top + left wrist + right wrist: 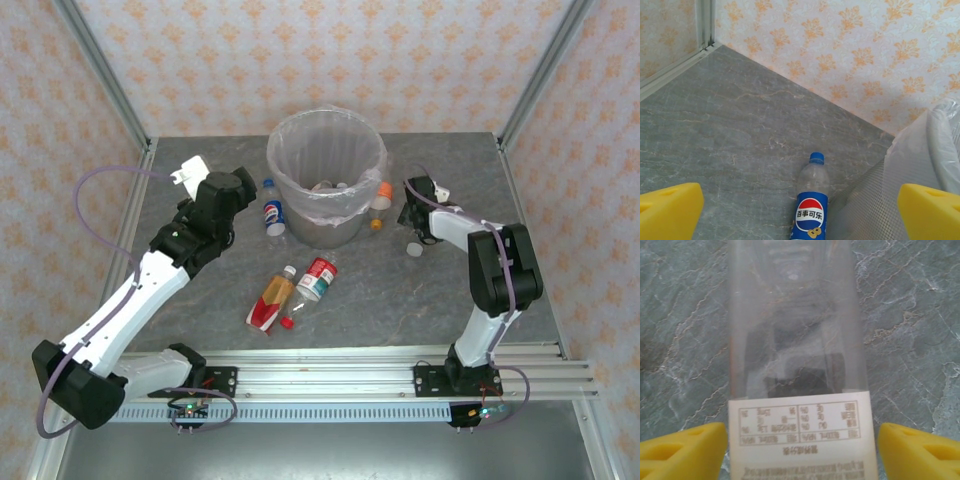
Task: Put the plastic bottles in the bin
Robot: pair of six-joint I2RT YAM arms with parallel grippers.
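Closure should land square on the clear bottle point(795, 340), on its body by the white label, firm enough not to slip yet not crushing it; then lift straight before swinging to the bin point(272, 155). The right pincer point(802, 450) straddles that bottle, which lies on the surface point(420, 300) just right of the bin. Its jaws are parted, with a sliver of gap at one fingertip, so nothing looks grasped yet. The left pincer point(800, 212) hangs released, wide and empty, over the Pepsi bottle point(811, 182) just beside the bin. A red-label bottle point(318, 278) and a yellow bottle point(272, 298) lie between the arms
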